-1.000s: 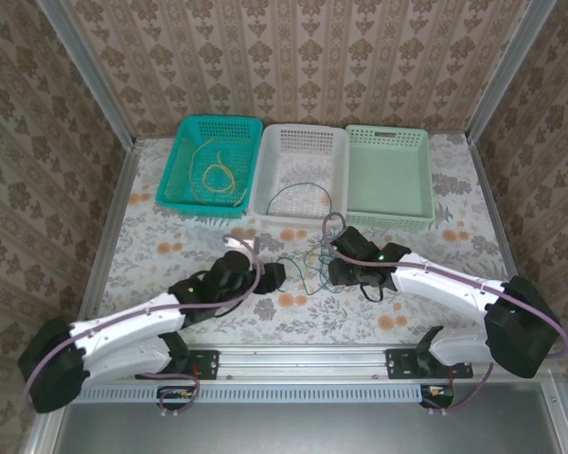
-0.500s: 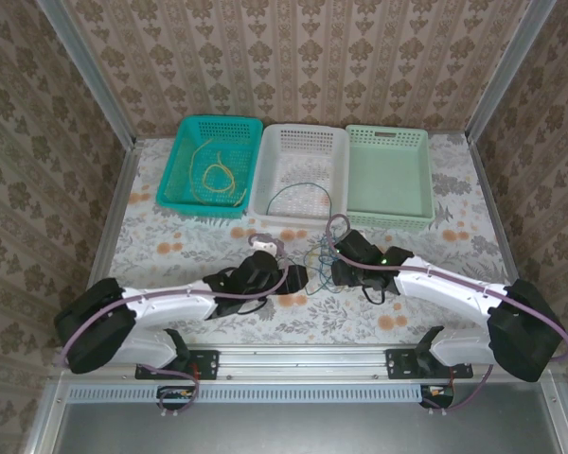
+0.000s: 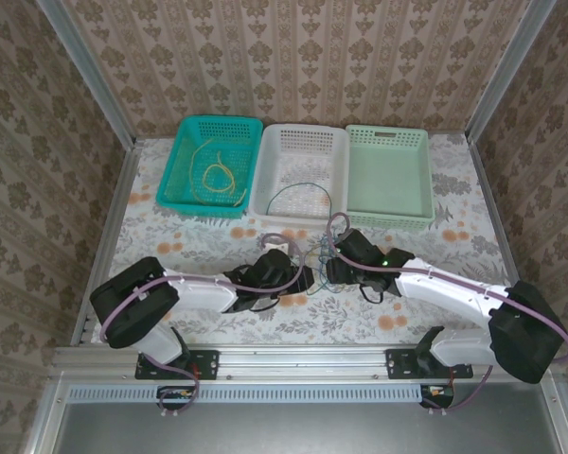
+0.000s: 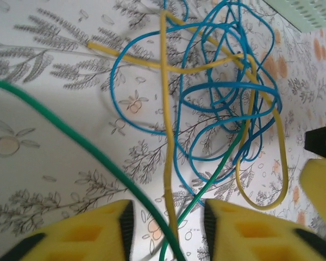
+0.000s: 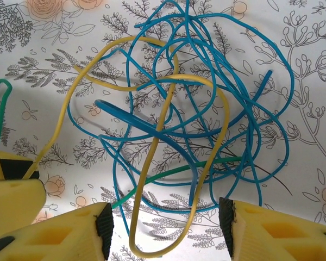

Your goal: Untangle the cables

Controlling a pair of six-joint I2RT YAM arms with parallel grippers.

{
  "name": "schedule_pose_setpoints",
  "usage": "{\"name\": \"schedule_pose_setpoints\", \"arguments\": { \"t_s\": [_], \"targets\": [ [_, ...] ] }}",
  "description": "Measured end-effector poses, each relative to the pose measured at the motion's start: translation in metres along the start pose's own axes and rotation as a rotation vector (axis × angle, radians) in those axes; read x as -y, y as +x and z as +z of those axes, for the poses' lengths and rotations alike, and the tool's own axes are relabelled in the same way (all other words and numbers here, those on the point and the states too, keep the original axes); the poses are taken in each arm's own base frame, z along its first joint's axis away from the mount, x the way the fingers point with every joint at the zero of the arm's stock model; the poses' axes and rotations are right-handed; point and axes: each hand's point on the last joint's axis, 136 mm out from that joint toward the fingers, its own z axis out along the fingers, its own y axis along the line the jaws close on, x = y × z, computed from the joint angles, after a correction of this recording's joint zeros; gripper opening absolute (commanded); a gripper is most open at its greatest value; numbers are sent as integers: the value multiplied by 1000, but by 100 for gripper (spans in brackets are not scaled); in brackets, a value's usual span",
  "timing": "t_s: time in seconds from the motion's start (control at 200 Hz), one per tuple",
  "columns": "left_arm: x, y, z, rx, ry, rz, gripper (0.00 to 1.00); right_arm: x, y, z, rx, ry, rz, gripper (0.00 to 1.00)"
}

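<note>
Starting at the near edge: both arms are laid out low over the bench (image 3: 170,236) and reach inward toward each other. The left arm (image 3: 208,288) runs off to the right from its base, the right arm (image 3: 445,288) runs left, and their wrists nearly meet in the middle.

The tangle of cables (image 3: 314,260) sits right between them on the flowery cloth. On the left wrist cam, the left jaws are spread, with a clear gap between the yellow pads (image 4: 76,234). The yellow cable (image 4: 164,109) and the green cable (image 4: 70,136) both run down through that gap, but neither pad is squeezing them. Most of the knot is the blue cable (image 4: 228,103), looped over itself a bunch of times just past the pads.

The right jaws are spread wide too. Their pads (image 5: 282,234) sit on either side of the near end of the heap, not pinching anything. From that side the blue loops (image 5: 250,125) lie on the cloth with the yellow one (image 5: 152,141) weaving through and a bit of green (image 5: 168,176) poking out underneath.

Further back, three baskets line up side by side along the far edge. The teal basket (image 3: 218,120) on the left has a yellow loop (image 3: 218,175) in it. The white basket (image 3: 303,132) in the middle holds a thin dark loop (image 3: 298,194), bluish-green as far as I can tell. The pale green basket (image 3: 388,132) is on the right.
</note>
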Motion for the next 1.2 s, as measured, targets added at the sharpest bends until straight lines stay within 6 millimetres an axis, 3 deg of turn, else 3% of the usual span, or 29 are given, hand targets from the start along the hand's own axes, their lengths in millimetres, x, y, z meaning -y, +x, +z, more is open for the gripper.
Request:
{"name": "schedule_pose_setpoints", "arguments": {
  "t_s": [0.18,0.27,0.41,0.465,0.675,0.84,1.115,1.2],
  "targets": [
    [6,-9,2,18,16,9,12,4,13,20,-63,38,-12,57],
    [5,-12,1,22,17,8,0,6,16,24,-77,51,-14,52],
    [2,-19,-9,39,10,26,0,15,16,29,-85,81,14,24],
    [5,-24,-20,56,12,43,0,21,16,31,-89,98,30,18],
    [27,-57,-84,183,28,157,0,38,15,34,-91,135,75,16],
    [25,-81,-127,266,6,201,0,44,17,35,-96,147,91,13],
    [2,-93,-159,270,-28,186,0,37,11,39,-82,121,94,11],
    [-3,-104,-173,313,-21,157,0,38,7,39,-71,131,100,11]
  ]
}}
